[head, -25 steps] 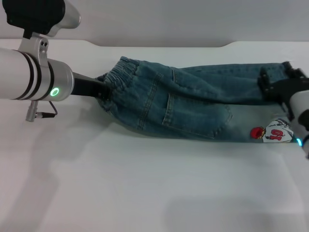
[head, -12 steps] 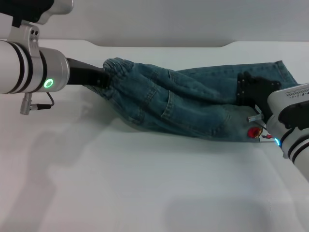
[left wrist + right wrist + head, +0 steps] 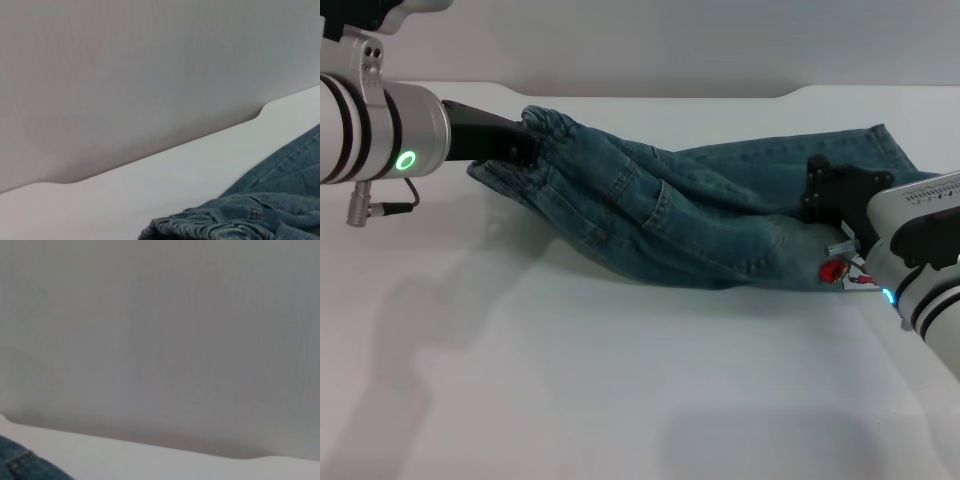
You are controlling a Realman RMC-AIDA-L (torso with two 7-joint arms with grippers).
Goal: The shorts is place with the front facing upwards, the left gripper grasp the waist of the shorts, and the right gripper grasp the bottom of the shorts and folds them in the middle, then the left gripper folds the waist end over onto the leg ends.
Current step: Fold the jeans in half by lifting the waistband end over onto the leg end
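The blue-green denim shorts lie stretched across the white table, back pocket showing. My left gripper, on the arm with the green light, is shut on the ruched waist and holds it raised at the left. The left wrist view shows the puckered waist close up. My right gripper, on the arm with the cyan light, has just shut at the middle of the legs beside a red cartoon patch. One leg hem lies flat behind it. A denim corner shows in the right wrist view.
A grey wall stands behind the table's far edge, which has a raised step at the back right. White tabletop stretches in front of the shorts.
The left gripper has lifted the waist up and leftward. The right gripper has come in from the right edge, covering most of the patches.
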